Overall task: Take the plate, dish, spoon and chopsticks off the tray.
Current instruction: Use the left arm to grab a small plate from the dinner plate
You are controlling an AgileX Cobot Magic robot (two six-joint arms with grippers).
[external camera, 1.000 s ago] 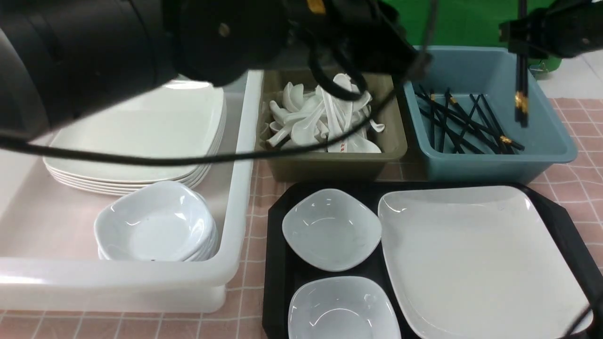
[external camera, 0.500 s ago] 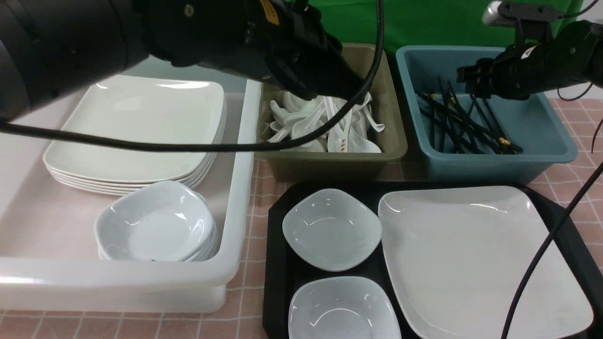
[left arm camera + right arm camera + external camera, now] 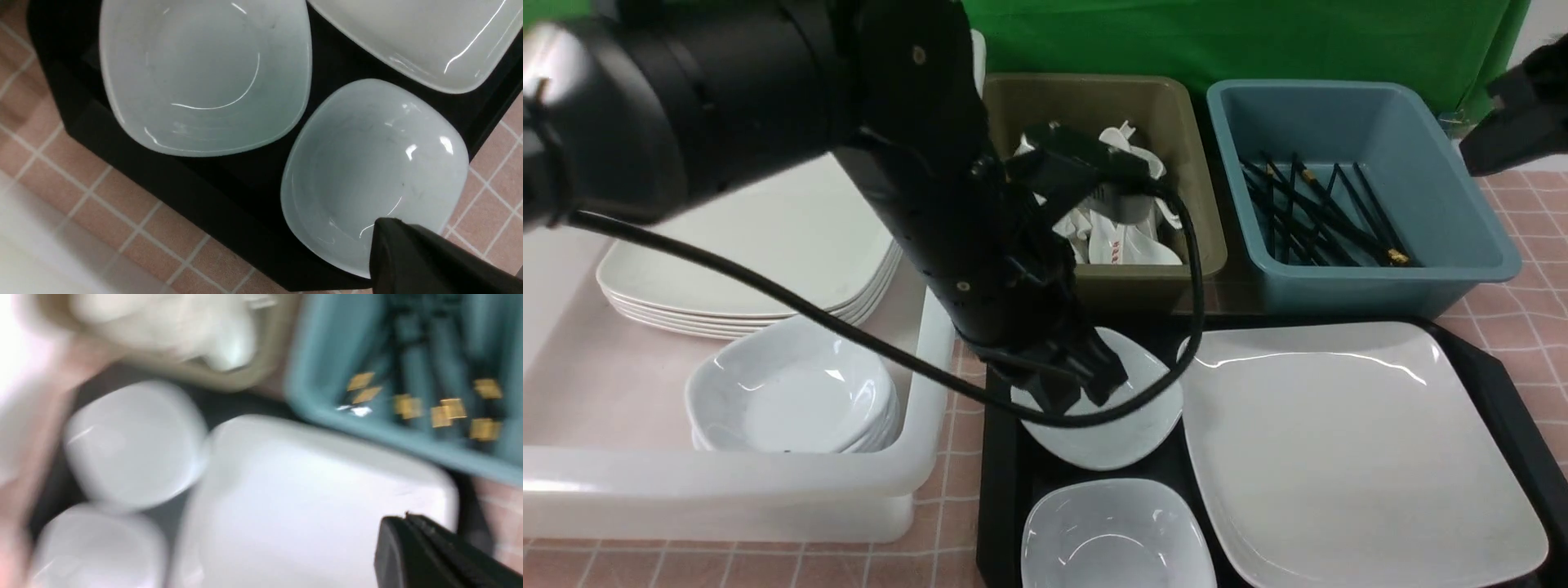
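Note:
The black tray holds the large white plate and two small deep dishes, a far dish and a near dish. My left gripper is shut and empty, its tip over the far dish near that dish's rim. The near dish lies beside it. The spoon with red marks lies in the olive bin. Black chopsticks with gold ends lie in the blue bin. My right gripper is shut and empty, above the plate; its arm is at the far right.
The olive bin of white spoons and the blue bin stand just behind the tray. A white tub on the left holds stacked plates and stacked small dishes. The left arm's cable loops over the tray.
The chopsticks left the right gripper and lie in the blue bin; that gripper shut and drew back to the right. The left arm swung down from the spoon bin to the far dish.

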